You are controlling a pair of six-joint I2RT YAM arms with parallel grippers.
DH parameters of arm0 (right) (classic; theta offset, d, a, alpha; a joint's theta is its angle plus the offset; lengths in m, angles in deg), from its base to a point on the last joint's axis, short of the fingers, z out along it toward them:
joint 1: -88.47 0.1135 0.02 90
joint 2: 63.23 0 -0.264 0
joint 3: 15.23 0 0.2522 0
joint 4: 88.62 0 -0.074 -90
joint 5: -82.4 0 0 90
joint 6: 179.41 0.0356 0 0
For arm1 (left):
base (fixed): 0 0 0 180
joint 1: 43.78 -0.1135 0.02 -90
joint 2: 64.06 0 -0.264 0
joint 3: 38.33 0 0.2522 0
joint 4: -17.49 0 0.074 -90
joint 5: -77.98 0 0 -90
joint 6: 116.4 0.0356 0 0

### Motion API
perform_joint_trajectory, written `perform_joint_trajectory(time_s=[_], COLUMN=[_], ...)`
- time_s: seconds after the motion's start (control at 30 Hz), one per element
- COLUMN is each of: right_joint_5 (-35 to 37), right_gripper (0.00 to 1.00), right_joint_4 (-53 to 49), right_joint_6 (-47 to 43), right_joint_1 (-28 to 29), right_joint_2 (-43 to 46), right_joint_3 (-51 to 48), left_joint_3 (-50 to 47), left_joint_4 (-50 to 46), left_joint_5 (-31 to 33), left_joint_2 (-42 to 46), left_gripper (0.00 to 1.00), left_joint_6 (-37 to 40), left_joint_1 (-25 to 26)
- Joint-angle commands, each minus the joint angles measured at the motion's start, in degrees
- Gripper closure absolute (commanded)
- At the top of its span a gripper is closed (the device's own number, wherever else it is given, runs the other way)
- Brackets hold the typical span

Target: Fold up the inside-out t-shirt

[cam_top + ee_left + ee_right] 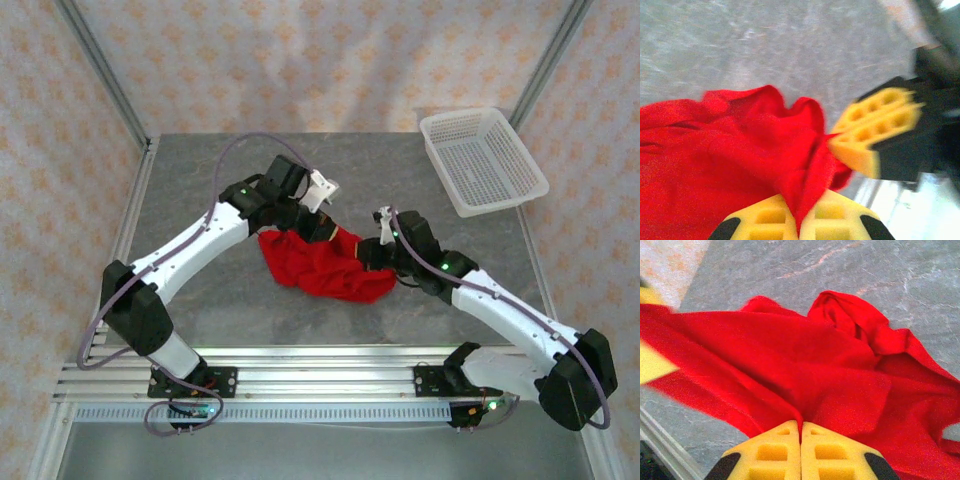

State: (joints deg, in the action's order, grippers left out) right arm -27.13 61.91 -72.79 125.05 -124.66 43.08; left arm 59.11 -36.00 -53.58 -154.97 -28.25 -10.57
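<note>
- While both claws have a bite of the inside-out t-shirt [325, 262], it's nowhere near folded imo. It's a crumpled red heap around the middle of the table [200, 180], betw the two arms.
- left gripper [800, 220]: clamped on the shirt. In its wrist cam a pinched ridge of red cloth comes up right betw the yellow pads, at the heap's far edge.
- right gripper [801, 450]: pads pressed together, no gap, and the red fabric runs straight into the seam. Looks like it's got the shirt's edge too, on the far-right side of the heap.
- The 2 claws sit just beside each other. Grip pts are close together, so the cloth betw them is bunched, not stretched.
- Done so far, going by how it lies: basically zero. No flat panel, no straight crease. Can't tell sleeves, collar or hem apart, and can't tell which side is out either.
- Left to do, my guess: pull the two grip pts apart to open it up, lay it flat, smooth it, then do the actual folds. So pretty much the whole job.
- White mesh basket [485, 160] is at the far right of the table, well apart from the shirt, not involved rn.
</note>
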Motion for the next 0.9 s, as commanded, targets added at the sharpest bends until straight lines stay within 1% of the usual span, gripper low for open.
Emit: perform_joint_trajectory(time_s=[0.0,0.07,0.17,0.27,0.37,0.43,0.47,0.57,0.63,0.7,0.73,0.77,0.8,0.87], right_joint_5=[7.44,9.87,11.61,10.93,8.62,6.52,5.43,4.56,3.93,2.66,1.41,-0.74,-2.85,-7.39], right_gripper=[0.91,0.84,0.79,0.71,0.61,0.53,0.51,0.52,0.63,0.78,0.83,0.85,0.86,0.82], right_joint_4=[-6.46,-7.47,-7.20,-5.33,-2.92,-0.11,1.38,4.30,6.64,9.77,11.45,13.41,14.77,16.16], right_joint_6=[-1.26,-1.29,-2.40,-7.50,-11.45,-10.95,-10.55,-8.81,-8.17,-7.18,-6.49,-5.41,-4.23,-2.36], right_joint_1=[-0.19,-0.17,0.14,1.56,2.62,2.62,2.62,2.62,2.53,2.13,1.57,0.76,0.09,-0.91], right_joint_2=[2.32,5.12,10.99,15.48,15.51,13.75,12.82,8.43,6.30,5.21,4.93,4.39,3.88,2.72], right_joint_3=[-1.41,-1.76,-3.38,-3.61,-2.73,-2.58,-2.84,-2.99,-2.81,-3.04,-3.36,-3.64,-3.92,-3.68], left_joint_3=[1.68,1.23,1.87,3.14,4.83,6.06,6.52,7.20,7.29,7.20,7.07,7.02,6.94,6.94], left_joint_4=[-3.10,-3.02,-3.55,-3.00,-3.33,-3.92,-4.05,-4.44,-4.87,-5.27,-5.29,-5.36,-5.36,-5.52], left_joint_5=[-11.79,-12.05,-12.45,-13.93,-14.29,-14.60,-14.69,-14.67,-14.44,-14.34,-14.25,-14.16,-14.09,-13.92], left_joint_2=[0.98,1.35,1.14,-0.03,-1.59,-2.45,-2.75,-3.02,-2.96,-3.02,-3.03,-2.96,-2.91,-2.96], left_gripper=[1.00,1.00,1.00,1.00,1.00,1.00,1.00,1.00,1.00,1.00,1.00,1.00,1.00,1.00], left_joint_6=[-7.88,-8.65,-9.19,-10.68,-10.99,-10.98,-11.00,-10.99,-10.75,-10.66,-10.63,-10.64,-10.55,-10.30], left_joint_1=[-0.55,-0.59,-0.93,-1.44,-1.72,-1.75,-1.79,-1.75,-1.75,-1.84,-1.83,-1.83,-1.84,-1.84])
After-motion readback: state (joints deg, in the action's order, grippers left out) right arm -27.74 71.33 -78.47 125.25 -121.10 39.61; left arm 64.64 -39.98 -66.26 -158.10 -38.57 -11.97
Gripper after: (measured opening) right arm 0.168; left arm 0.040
